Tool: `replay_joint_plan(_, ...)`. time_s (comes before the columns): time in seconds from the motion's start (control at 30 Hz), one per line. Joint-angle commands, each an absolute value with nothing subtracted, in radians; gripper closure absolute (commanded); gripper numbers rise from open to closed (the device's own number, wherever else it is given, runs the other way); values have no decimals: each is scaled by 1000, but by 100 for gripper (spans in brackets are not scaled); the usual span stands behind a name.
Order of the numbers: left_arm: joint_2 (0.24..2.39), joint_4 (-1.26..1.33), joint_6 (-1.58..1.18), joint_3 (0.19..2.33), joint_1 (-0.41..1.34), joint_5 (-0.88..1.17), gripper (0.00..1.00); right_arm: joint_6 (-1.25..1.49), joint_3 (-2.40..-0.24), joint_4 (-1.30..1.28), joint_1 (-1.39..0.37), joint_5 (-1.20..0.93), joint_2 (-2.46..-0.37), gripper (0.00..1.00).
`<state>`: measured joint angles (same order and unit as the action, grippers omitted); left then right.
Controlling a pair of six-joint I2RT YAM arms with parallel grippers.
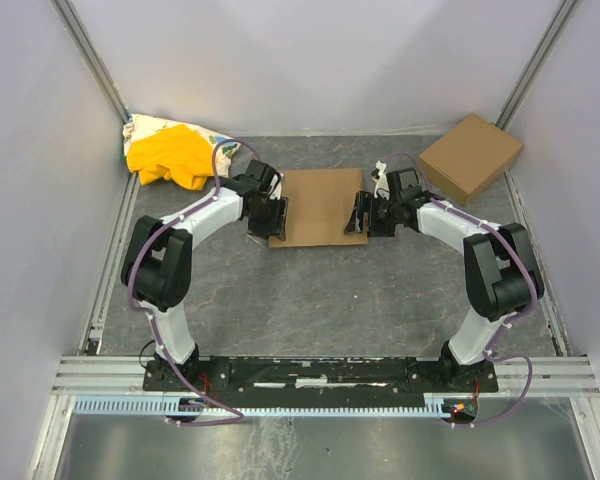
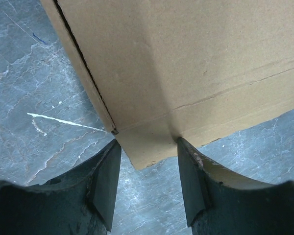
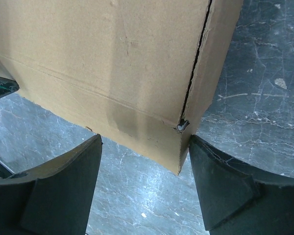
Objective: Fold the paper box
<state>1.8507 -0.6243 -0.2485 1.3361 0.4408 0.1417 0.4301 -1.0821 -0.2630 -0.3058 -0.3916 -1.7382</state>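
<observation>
Both wrist views crop the paper box (image 2: 186, 73); its far edges unseen

Even, diffuse light; shadows soft; overhead view sharp; wrist views slightly blurred at near edges.

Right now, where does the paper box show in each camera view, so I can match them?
Top external: paper box lies at centre, between left gripper and right gripper.
Left wrist: it fills the upper right; a corner dips between the open jaws.
Right wrist: it fills the upper left; a corner dips between the open jaws.
Shared landmark: the grey marbled table.
</observation>
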Motion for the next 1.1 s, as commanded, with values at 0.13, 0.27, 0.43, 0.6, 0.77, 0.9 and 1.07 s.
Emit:
replay_joint_plan(0.13,1758,-617,-199,1374,448,190,45,445,-1113,-279,-310,-443,-1682,21)
replay_joint_plan(0.27,1734,-614,-202,1369,445,204,46,448,-1112,-282,-310,-437,-1674,22)
replay_joint_plan(0.43,1739,-614,-203,1368,436,208,47,451,-1115,-283,-310,-434,-1674,22)
replay_joint_plan(0.6,1745,-614,-204,1367,432,208,47,451,-1120,-287,-310,-433,-1674,22)
replay_joint_plan(0.77,1764,-610,-211,1365,426,236,48,452,-1120,-284,-310,-437,-1681,22)
replay_joint_plan(0.9,1764,-608,-210,1361,426,205,48,451,-1116,-278,-310,-437,-1683,22)
replay_joint_plan(1.07,1783,-613,-212,1362,426,178,47,453,-1118,-275,-310,-439,-1687,22)
